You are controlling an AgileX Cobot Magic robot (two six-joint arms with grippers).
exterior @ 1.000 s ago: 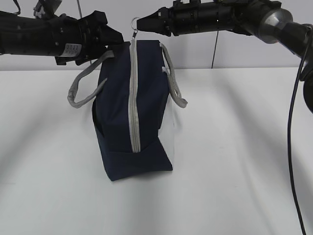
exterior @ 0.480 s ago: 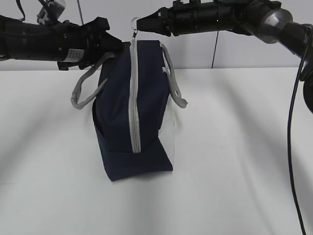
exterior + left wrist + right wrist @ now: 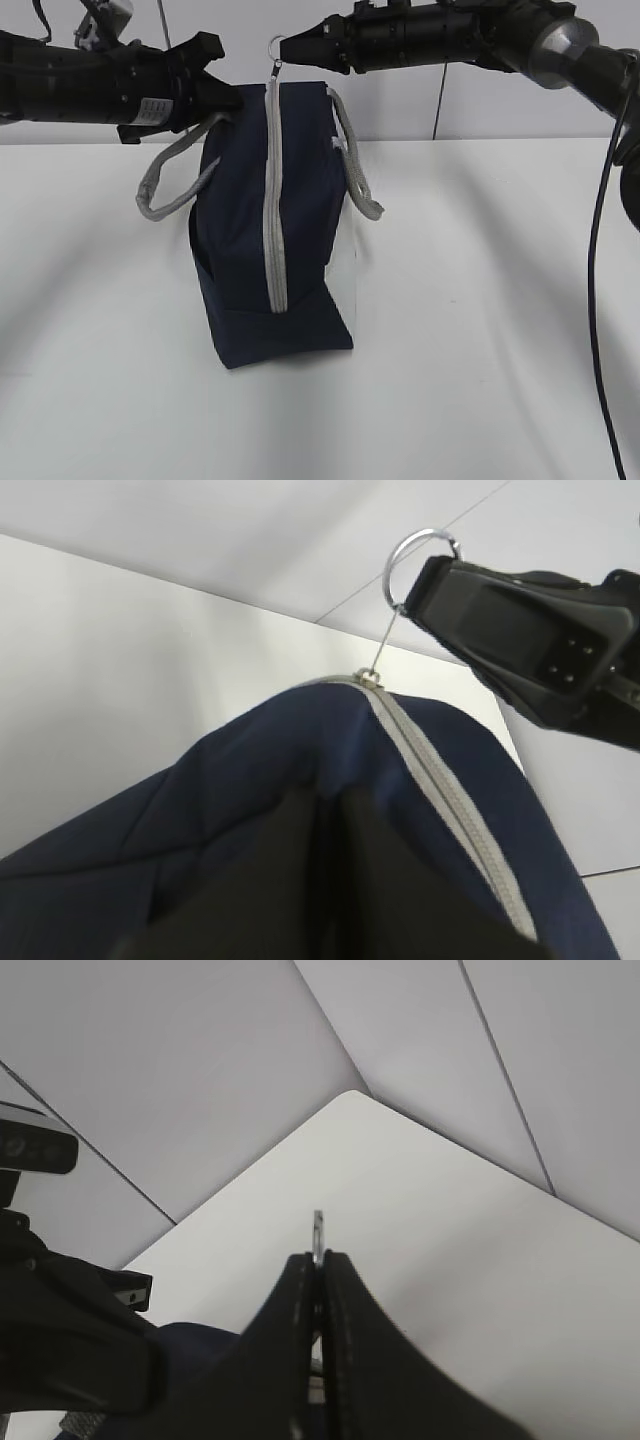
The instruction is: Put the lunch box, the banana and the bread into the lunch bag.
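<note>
Right tool (image 3: pixel 288 48) pinches zipper ring (image 3: pixel 276 44).

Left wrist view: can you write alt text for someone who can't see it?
A navy lunch bag fills the lower frame, its grey zipper closed along the top. The right gripper pinches the metal pull ring at the bag's far end, above a white table.

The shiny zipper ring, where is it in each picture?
Exterior view: zipper ring at top centre, above the lunch bag, pinched by the right pincer.
Left wrist view: upper right.
Right wrist view: middle, edge-on.
Shared landmark: the bag's grey zipper.
</note>
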